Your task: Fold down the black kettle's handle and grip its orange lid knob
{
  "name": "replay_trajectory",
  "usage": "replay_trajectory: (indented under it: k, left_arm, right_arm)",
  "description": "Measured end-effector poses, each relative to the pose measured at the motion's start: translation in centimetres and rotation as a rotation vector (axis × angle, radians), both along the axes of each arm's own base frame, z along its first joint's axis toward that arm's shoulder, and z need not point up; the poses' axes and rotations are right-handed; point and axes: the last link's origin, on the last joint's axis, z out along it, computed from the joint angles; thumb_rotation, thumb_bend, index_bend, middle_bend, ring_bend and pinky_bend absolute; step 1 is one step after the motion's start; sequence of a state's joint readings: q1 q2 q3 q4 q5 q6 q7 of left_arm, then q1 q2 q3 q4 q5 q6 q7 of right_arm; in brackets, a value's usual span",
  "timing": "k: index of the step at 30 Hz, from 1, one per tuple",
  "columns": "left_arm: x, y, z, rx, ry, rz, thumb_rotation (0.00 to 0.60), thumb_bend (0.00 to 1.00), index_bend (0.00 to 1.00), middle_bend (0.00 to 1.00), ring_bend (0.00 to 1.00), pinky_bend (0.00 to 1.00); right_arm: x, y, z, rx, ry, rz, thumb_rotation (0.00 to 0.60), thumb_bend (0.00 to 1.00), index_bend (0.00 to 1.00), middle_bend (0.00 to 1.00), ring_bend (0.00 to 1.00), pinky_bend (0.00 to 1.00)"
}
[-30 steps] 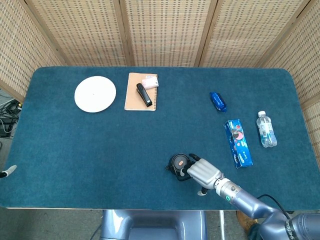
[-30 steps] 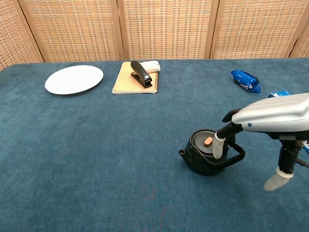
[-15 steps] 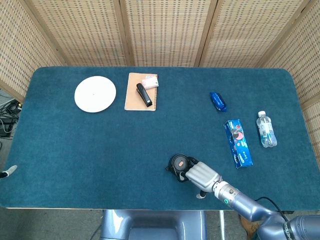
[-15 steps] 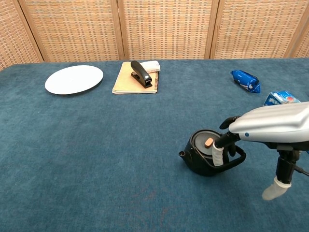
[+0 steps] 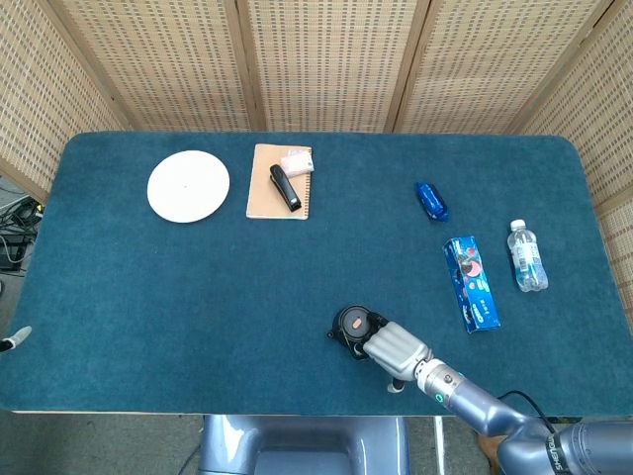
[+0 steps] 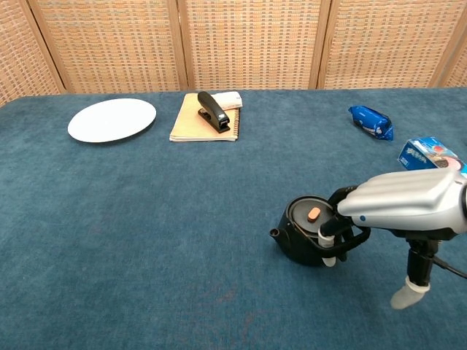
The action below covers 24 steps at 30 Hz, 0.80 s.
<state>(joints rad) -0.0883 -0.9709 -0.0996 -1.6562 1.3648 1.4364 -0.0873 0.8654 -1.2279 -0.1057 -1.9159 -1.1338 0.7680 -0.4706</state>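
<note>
- Kettle first, since that's the main event: black, sitting on the blue table near the front edge, a bit right of centre, spout pointing left. Orange lid knob is in plain sight on top, nothing touching it.
- Far left at the back there's a white plate.
- Just right of the plate, a tan notebook with a black stapler lying on it, plus something small and pinkish-white at the notebook's top corner.
- Right robot hand is up against the kettle's right side, fingers curled down around the handle, which sits low along that side. So it's clamped on the handle as far as I can see.
- Right part of the table: a blue snack packet at the back, then a blue cookie box, then a clear water bottle lying down furthest right.
- Left robot hand just shows at the left edge of the head view.
</note>
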Motion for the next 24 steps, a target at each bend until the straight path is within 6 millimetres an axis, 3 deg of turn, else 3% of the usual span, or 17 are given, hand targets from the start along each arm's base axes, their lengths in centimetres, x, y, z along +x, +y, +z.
replay_trajectory:
  k: [4,7,9,18,24]
  left_arm:
    - [-0.1,0.0,0.1,0.003,-0.002,0.001,0.6,0.0,0.0,0.0,0.0,0.0]
    - [-0.1,0.0,0.1,0.001,-0.002,0.0,0.6,0.0,0.0,0.0,0.0,0.0]
    - [0.0,0.0,0.1,0.0,-0.002,-0.001,0.6,0.0,0.0,0.0,0.0,0.0]
    - [0.0,0.0,0.1,0.002,-0.003,-0.002,0.6,0.0,0.0,0.0,0.0,0.0]
    - [-0.1,0.0,0.2,0.005,-0.006,0.0,0.6,0.0,0.0,0.0,0.0,0.0]
  right_arm:
    - [-0.2,-0.1,-0.3,-0.007,0.025,0.012,0.6,0.0,0.43,0.53,0.37,0.0]
    - [-0.3,0.0,-0.6,-0.012,0.038,0.025,0.6,0.0,0.47,0.65,0.38,0.0]
    - [-0.1,0.0,-0.9,-0.015,0.031,0.027,0.6,0.0,0.53,0.73,0.39,0.0]
    - [1.2,-0.6,-1.3,-0.028,-0.023,0.023,0.6,0.0,0.88,0.88,0.54,0.0]
    - [2.9,-1.4,-1.3,-0.026,-0.078,0.017,0.6,0.0,1.0,0.96,0.65,0.0]
